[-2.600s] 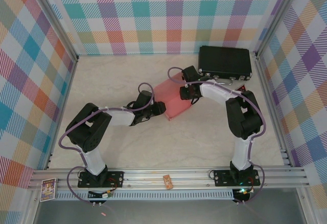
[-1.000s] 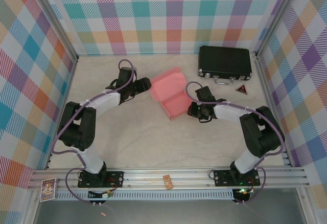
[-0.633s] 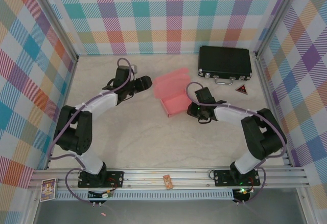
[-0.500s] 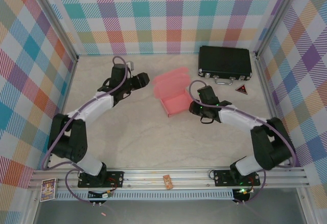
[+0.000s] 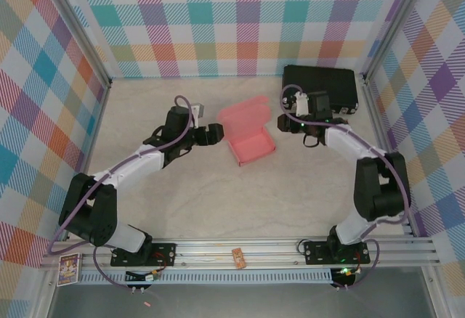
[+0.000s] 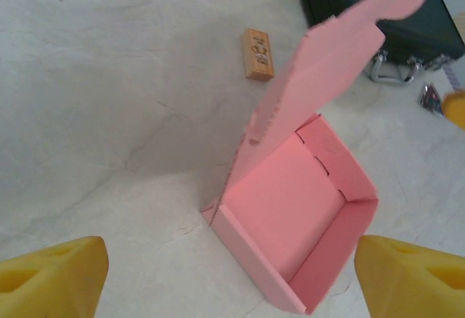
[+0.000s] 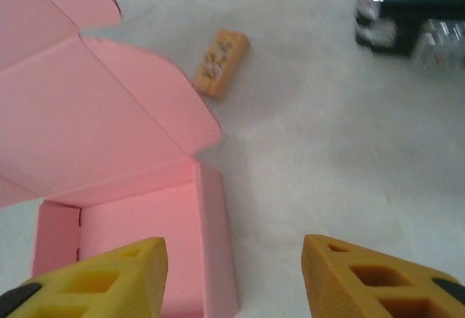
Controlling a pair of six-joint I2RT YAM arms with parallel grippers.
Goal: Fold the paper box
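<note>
The pink paper box (image 5: 251, 146) lies mid-table as an open tray with its lid (image 5: 243, 111) standing up at the back. In the left wrist view the tray (image 6: 290, 223) and the raised lid (image 6: 327, 93) lie ahead of my left gripper (image 6: 232, 282), which is wide open and holds nothing. That left gripper (image 5: 216, 133) sits just left of the box. My right gripper (image 5: 285, 121) hovers at the box's back right corner, open and holding nothing. The right wrist view has my right gripper (image 7: 236, 282) straddling the tray's side wall (image 7: 214, 245) from above.
A black hard case (image 5: 320, 86) lies at the back right, close behind the right wrist. A small tan wooden block (image 6: 258, 53) rests on the table behind the box, also seen as the block (image 7: 220, 64). Checked walls enclose the table; a metal rail (image 5: 240, 249) runs along the near edge.
Both grippers opened wider. The left gripper swung in toward the box's left side. The right gripper left the tray's front right and moved back beside the case.
</note>
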